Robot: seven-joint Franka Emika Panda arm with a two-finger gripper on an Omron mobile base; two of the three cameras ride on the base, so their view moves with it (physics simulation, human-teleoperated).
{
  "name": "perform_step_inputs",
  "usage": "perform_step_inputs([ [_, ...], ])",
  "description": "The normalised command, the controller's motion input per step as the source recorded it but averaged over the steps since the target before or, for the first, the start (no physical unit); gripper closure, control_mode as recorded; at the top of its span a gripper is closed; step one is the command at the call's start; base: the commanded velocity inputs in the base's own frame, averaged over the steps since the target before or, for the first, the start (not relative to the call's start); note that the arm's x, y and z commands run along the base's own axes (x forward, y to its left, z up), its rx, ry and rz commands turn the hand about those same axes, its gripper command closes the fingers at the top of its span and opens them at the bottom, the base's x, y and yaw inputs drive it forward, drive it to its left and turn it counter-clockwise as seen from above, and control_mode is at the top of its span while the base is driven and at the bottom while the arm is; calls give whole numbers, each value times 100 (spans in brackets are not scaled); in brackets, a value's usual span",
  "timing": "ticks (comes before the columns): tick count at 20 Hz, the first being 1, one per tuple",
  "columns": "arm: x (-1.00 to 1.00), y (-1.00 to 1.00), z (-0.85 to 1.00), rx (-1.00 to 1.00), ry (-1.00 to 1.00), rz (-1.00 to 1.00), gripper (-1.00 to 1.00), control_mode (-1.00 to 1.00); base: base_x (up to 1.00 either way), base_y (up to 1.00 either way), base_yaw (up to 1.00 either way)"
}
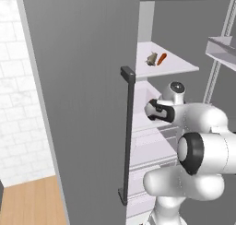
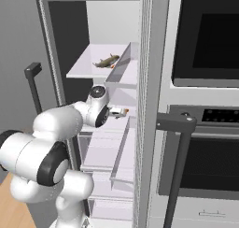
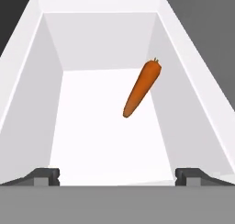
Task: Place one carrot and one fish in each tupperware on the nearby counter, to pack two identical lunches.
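- The pincer [image 3: 117,176] was open wide, with its two dark tips far apart and nothing between them.
- In the hand view it looked into a white bin [image 3: 41,99] with tall walls.
- A carrot [image 3: 142,88] lay on the bin's floor, toward 1 o'clock from the pincer.
- The carrot's fat end pointed to 1 o'clock and its thin end to 7 o'clock.
- The carrot was near the bin's right wall, well apart from both tips.
- In the left base view the white arm [image 1: 203,145] reached into an open fridge, just under a shelf [image 1: 182,67].
- The fridge's grey door [image 1: 78,95] stood open at 9 o'clock from the arm, with a dark handle [image 1: 127,132] on its edge.
- On the shelf, at 12 o'clock above the arm, lay another carrot [image 1: 162,59] and a fish [image 1: 151,59].
- That fish lay just beside that carrot, at its 9 o'clock; I could not tell if they touched.
- In the right base view the fish [image 2: 106,61] lay on the same shelf [image 2: 84,66], with just a bit of orange at its 4 o'clock end.
- An oven [image 2: 205,105] stood at 3 o'clock from the fridge.
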Motion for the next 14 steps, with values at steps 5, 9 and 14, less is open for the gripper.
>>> perform_step_inputs([
  [5,44,-10,-29,0,3,0,-100,-100,0,0,0],
  [9,58,-2,-28,0,3,0,-100,-100,0,0,0],
  [14,59,-14,-27,0,4,0,-100,-100,0,0,0],
])
